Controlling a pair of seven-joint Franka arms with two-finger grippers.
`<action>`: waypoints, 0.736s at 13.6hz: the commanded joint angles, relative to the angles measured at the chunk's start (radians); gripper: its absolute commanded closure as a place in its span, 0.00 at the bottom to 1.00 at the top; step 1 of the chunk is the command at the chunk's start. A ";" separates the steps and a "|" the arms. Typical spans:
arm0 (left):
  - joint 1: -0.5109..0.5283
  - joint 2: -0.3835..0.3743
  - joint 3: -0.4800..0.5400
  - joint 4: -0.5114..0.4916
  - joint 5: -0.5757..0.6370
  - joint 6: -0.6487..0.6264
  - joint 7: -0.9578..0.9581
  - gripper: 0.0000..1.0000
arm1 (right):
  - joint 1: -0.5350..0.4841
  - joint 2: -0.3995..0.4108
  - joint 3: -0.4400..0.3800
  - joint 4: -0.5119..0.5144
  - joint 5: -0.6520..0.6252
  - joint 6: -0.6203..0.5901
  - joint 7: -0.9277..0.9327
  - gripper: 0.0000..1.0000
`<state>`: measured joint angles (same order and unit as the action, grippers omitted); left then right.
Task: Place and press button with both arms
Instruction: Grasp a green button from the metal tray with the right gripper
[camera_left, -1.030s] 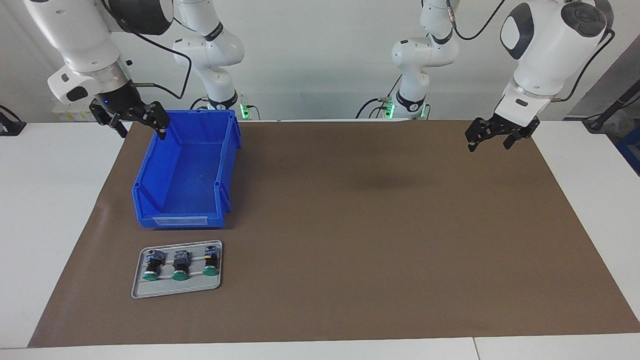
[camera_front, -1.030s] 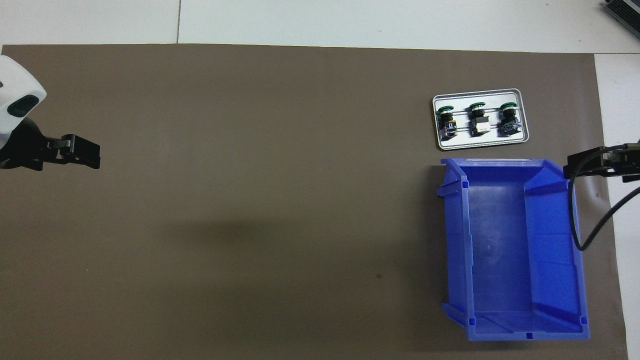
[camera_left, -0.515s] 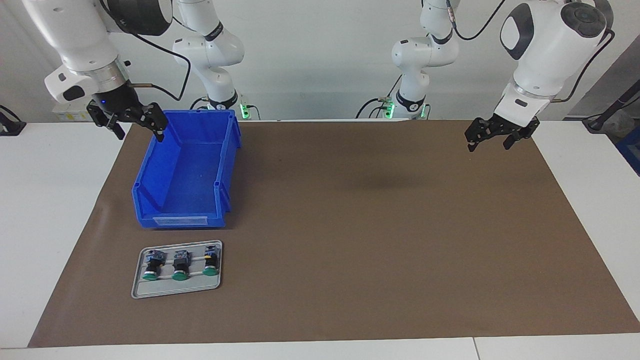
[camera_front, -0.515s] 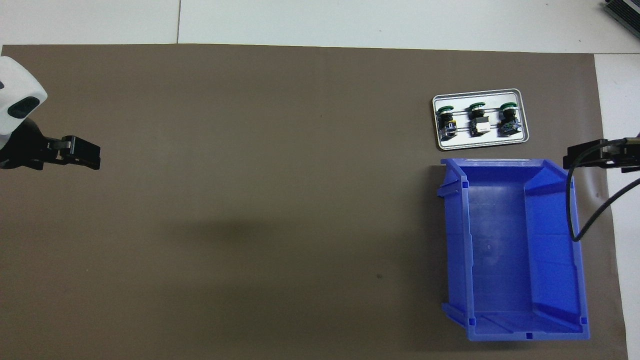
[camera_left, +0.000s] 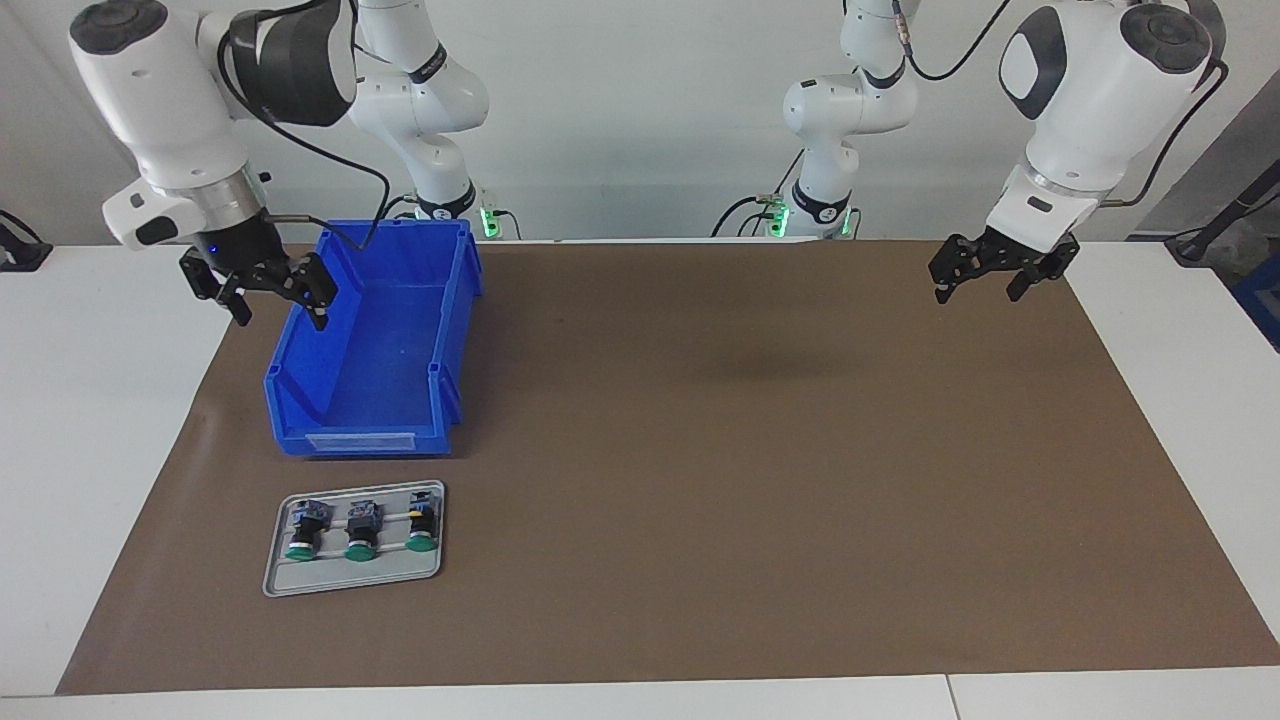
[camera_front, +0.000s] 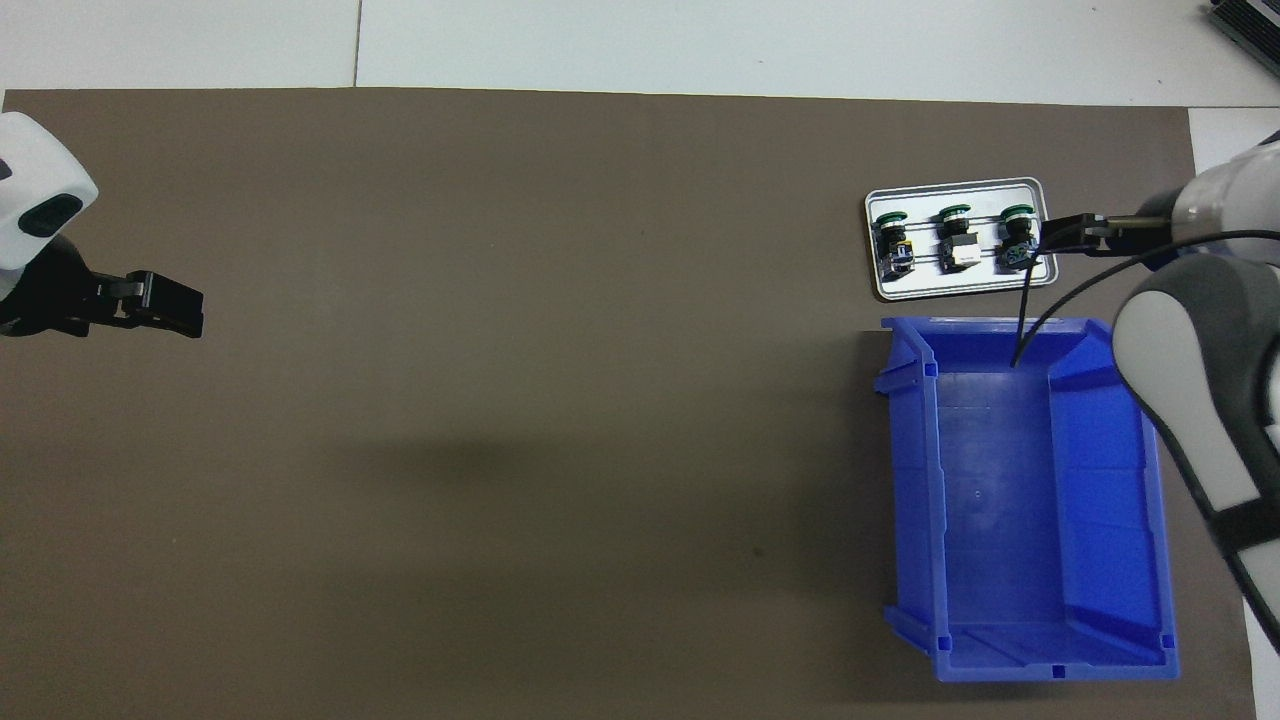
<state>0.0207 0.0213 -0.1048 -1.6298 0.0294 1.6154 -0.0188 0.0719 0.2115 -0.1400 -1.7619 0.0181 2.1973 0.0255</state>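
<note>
The right claw (camera_left: 272, 296) is held with fingers apart above the blue bin's (camera_left: 375, 400) wall. The left claw (camera_left: 985, 272) is spread too, above the brown mat (camera_left: 750, 480). Three green buttons (camera_left: 359, 531) are laid in a gray tray (camera_left: 300, 582) beside the bin, farther from the robots.

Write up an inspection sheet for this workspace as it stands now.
Surface: brown mat on a white table.
Job's things: three green-capped buttons lie on a grey tray.
Clutter: empty blue bin beside the tray, nearer to the robots.
Grippers: right pincer open, raised over the bin's edge; left pincer open, waiting over the mat's edge.
Cables: black cable loops from the right wrist.
Surroundings: two more white robot arms behind the table.
</note>
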 joint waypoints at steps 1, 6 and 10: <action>0.012 -0.020 0.008 -0.018 -0.011 0.006 0.008 0.00 | -0.014 0.187 0.007 0.125 0.101 0.093 -0.070 0.00; 0.028 -0.020 0.010 -0.018 -0.011 0.006 0.008 0.00 | -0.004 0.322 0.010 0.140 0.126 0.234 -0.128 0.01; 0.027 -0.020 0.008 -0.018 -0.011 0.006 0.008 0.00 | 0.017 0.335 0.013 0.121 0.134 0.246 -0.179 0.13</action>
<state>0.0396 0.0208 -0.0934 -1.6297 0.0294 1.6154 -0.0188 0.0839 0.5411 -0.1325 -1.6471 0.1109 2.4348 -0.0988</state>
